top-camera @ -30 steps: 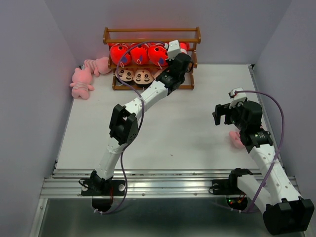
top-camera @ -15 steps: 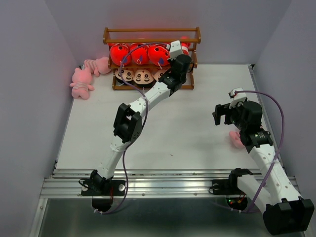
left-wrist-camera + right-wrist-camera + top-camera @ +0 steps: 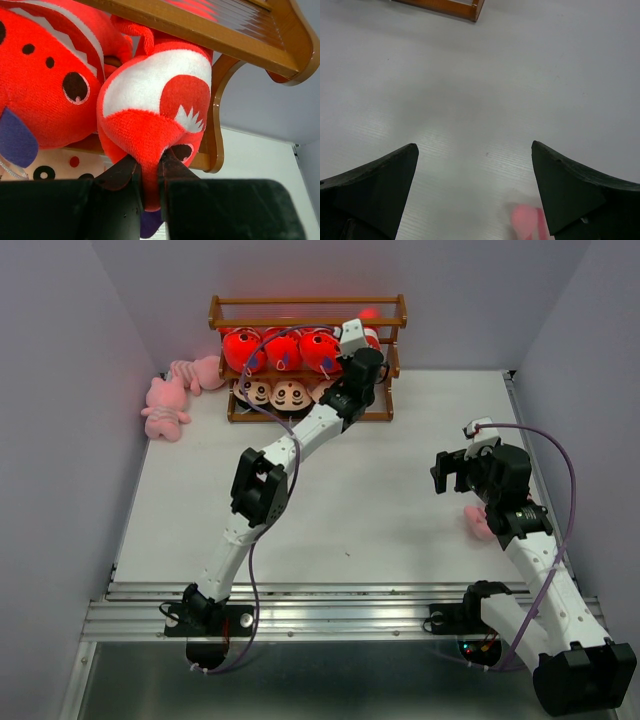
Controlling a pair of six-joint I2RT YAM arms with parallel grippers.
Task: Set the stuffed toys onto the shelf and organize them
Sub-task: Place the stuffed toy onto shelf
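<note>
Where the arms are bolted, a ribbed metal rail (image 3: 330, 605) is running along the near edge of a plain white table (image 3: 380, 500). Pale lilac-grey walls (image 3: 60, 390) are closing the table in on the left, far and right sides. The brown wooden shelf (image 3: 300, 306) is standing at the far edge, left of centre.

Three red-orange fish (image 3: 283, 348) are sitting abreast on the middle tier, showing bright red with dark spots and white bands. Boy dolls (image 3: 288, 393) are lying face-out on the bottom tier.

The left gripper (image 3: 148, 167) is reaching to the right end of the middle tier and pinching a fourth fish (image 3: 155, 100) by a fold of its red plush. That fish is hanging under the upper rail, pressing against its neighbour, just beside the right end post. Whether it is resting on the slats cannot be told.

A pink frog (image 3: 165, 410) and a second pink frog (image 3: 200, 372) are lying on the table left of the shelf, near the left wall. A third pink toy (image 3: 480, 522) is lying near the right edge, partly hidden by the right arm. The right gripper (image 3: 473, 145) is hovering over bare table with its fingers spread wide, holding nothing.

Against the picture from a second earlier, the left wrist is standing slightly farther in towards the shelf. A red tip of the held fish is now showing at the top tier's right end. The right arm and the loose toys are lying unchanged.
</note>
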